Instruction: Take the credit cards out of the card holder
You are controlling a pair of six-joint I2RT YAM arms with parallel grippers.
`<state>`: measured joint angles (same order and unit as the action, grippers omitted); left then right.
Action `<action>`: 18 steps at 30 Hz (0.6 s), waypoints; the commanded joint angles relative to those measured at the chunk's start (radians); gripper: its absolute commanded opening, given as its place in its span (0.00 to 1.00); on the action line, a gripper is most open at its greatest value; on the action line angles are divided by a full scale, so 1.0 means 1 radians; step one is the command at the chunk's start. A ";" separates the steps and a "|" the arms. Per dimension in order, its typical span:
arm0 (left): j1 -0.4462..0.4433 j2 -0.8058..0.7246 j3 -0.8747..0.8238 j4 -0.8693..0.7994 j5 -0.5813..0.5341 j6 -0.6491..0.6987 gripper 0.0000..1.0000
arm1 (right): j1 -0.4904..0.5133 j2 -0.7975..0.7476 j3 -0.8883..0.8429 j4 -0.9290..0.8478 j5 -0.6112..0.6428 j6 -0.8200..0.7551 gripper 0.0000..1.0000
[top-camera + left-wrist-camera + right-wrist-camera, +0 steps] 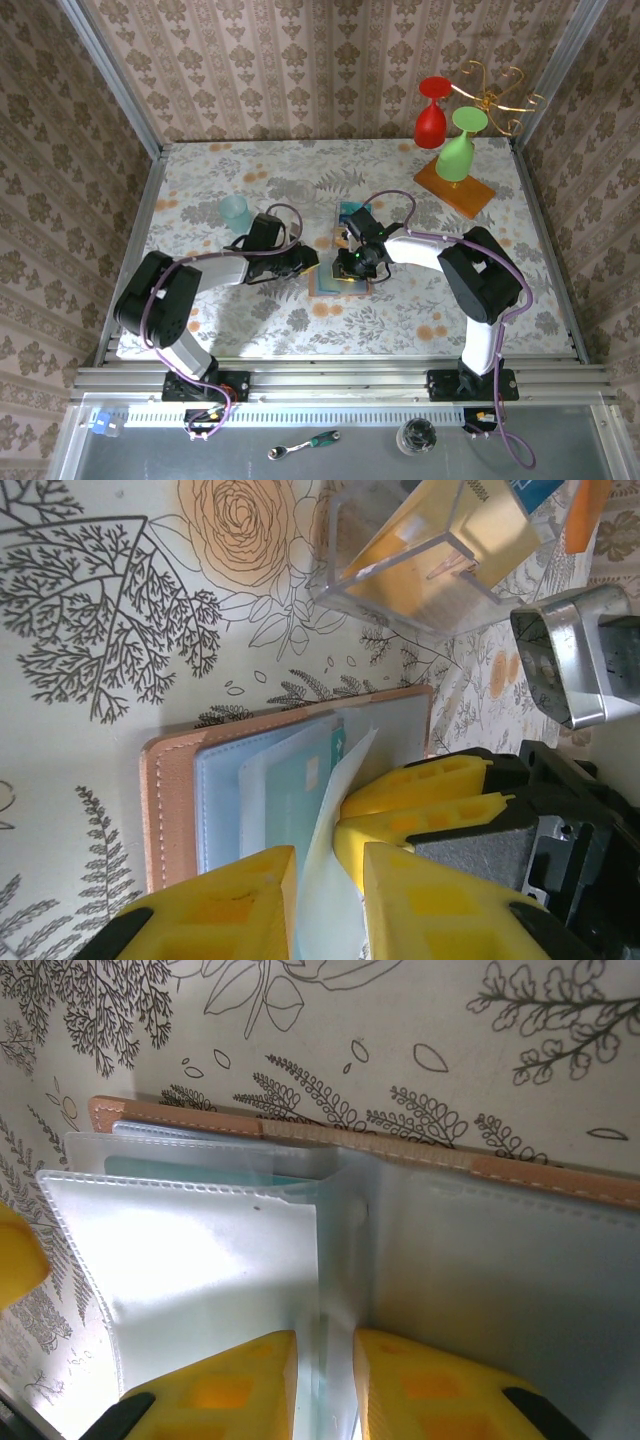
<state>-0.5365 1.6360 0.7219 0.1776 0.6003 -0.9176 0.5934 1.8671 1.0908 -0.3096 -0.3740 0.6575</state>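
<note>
The card holder [335, 285] lies open at mid table, tan rim [160, 800] up against grey-blue pockets. A blue-teal credit card [295, 800] sits in a pocket, and its edge shows under clear leaves [200, 1168]. One clear plastic leaf [345, 770] stands up from the holder's fold. My left gripper [328, 865] [308, 262] straddles that leaf from the left, jaws a little apart with a gap beside the leaf. My right gripper [325, 1345] [350, 262] comes from the right and holds its parted fingers around the fold beside the tan rim [540, 1175]. Its fingertips [352, 815] are a little apart.
A clear plastic box [420, 560] [352, 213] with teal and orange inside stands just beyond the holder. A pale green cup [237, 213] sits behind my left arm. At the back right, an orange slab [480, 198] carries a red goblet [431, 118] and a green goblet [458, 150].
</note>
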 commanded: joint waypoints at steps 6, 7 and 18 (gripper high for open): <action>-0.011 0.056 -0.006 0.067 0.036 -0.041 0.26 | -0.009 -0.013 -0.020 -0.008 -0.001 -0.013 0.25; -0.011 0.061 -0.006 0.070 0.036 -0.042 0.26 | -0.009 -0.014 -0.019 -0.008 0.000 -0.013 0.25; -0.016 0.075 0.008 0.081 0.036 -0.049 0.21 | -0.014 -0.009 -0.015 -0.008 -0.008 -0.015 0.25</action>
<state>-0.5449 1.7023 0.7204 0.2401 0.6209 -0.9512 0.5888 1.8671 1.0908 -0.3096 -0.3786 0.6575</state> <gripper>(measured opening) 0.218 0.249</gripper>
